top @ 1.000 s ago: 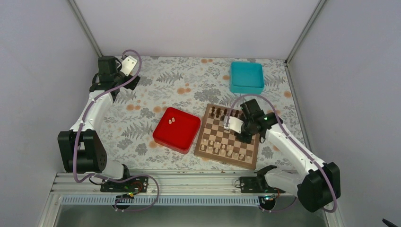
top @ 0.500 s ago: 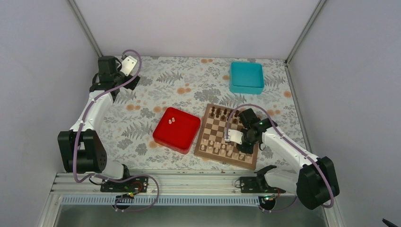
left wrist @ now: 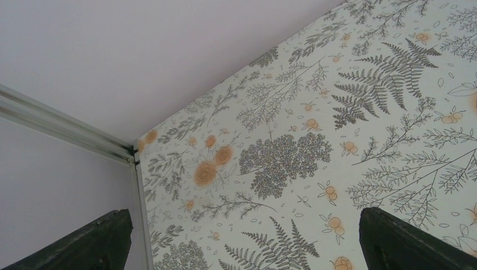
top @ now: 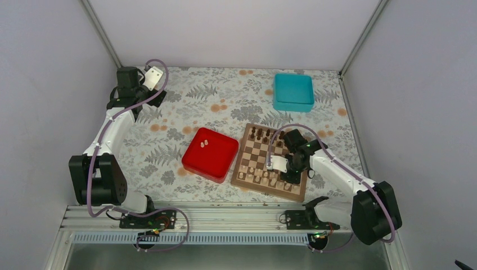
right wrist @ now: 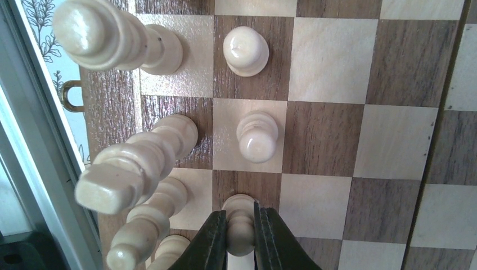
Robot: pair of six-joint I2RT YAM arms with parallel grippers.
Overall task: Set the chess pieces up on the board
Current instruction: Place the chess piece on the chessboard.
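The wooden board (top: 256, 155) lies right of centre. Cream chess pieces (top: 254, 178) stand along its near rows, and two more (top: 204, 143) lie on the red tray. My right gripper (top: 287, 174) is low over the board's near right part. In the right wrist view it (right wrist: 241, 236) is shut on a cream pawn (right wrist: 241, 220), whose base is at a dark square. Two other pawns (right wrist: 257, 138) stand in the same row, with taller cream pieces (right wrist: 132, 166) in the edge row. My left gripper (top: 154, 76) is open at the far left corner, its fingertips (left wrist: 107, 239) wide apart over bare cloth.
Dark brown pieces (top: 259, 134) line the board's far row. A red square tray (top: 216, 160) sits just left of the board. A teal box (top: 293, 91) stands at the back right. Floral cloth (left wrist: 292, 157) covers the table; walls enclose it.
My right gripper has moved from the board's far right toward its near edge and come down with the pawn. The left arm has not moved.
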